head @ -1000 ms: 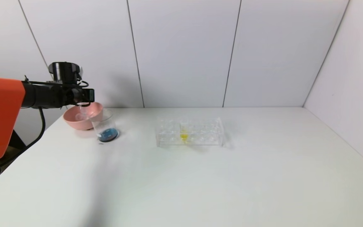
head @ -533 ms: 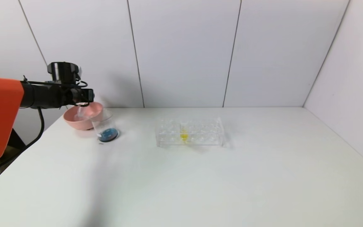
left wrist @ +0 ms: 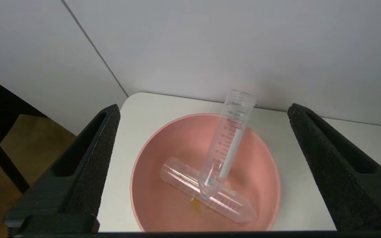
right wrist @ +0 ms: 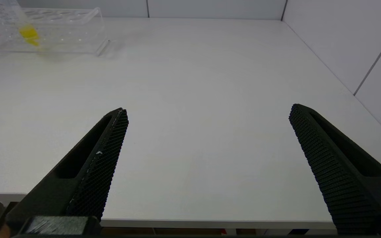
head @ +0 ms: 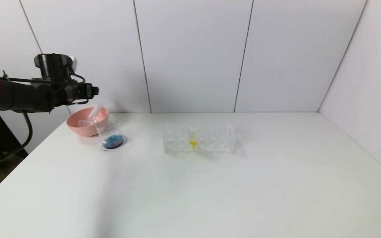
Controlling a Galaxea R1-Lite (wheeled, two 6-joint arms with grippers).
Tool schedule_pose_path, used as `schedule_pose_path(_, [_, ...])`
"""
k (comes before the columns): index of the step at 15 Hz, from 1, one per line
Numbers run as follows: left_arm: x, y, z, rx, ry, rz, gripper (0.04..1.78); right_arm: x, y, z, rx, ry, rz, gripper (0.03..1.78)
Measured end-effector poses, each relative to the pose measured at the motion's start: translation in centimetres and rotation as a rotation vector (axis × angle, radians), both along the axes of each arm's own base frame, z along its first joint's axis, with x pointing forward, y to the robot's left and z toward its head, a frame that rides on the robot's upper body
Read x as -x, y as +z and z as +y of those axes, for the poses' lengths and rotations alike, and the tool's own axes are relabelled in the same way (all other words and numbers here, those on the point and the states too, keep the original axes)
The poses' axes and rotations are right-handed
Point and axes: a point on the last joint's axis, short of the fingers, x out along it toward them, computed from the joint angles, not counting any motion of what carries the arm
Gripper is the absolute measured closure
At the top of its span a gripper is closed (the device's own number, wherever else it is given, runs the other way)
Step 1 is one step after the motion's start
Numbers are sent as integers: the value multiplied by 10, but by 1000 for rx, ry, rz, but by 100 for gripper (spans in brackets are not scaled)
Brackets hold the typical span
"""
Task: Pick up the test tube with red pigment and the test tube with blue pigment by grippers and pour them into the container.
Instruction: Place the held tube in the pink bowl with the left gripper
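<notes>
My left gripper (head: 93,91) hangs open above the pink bowl (head: 73,127) at the table's far left; in the left wrist view (left wrist: 203,106) its jaws stand wide apart and hold nothing. A clear tube with only a blue trace at its tip (left wrist: 227,148) leans upright in the bowl, and shows in the head view (head: 97,109). A second emptied tube (left wrist: 230,203) lies flat under it, with an orange smear beside it. The container (head: 110,132), a glass beaker, stands right of the bowl with dark blue liquid at its bottom. My right gripper (right wrist: 208,109) is open over the table's near edge.
A clear plastic rack (head: 198,138) stands mid-table and holds a tube with yellow liquid (head: 193,141); both show in the right wrist view, the rack (right wrist: 61,33) and the yellow tube (right wrist: 28,33). The white table (head: 210,191) meets walls at the back and right.
My left gripper has let go of the clear tube and risen up and back to the left. The tube now leans free in the pink bowl.
</notes>
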Motion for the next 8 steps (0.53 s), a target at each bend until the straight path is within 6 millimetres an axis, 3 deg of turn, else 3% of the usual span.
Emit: schedule_pose_path(8, [121,70,-28,-104,-78,-129,6,0,0,0,0,0,0,4])
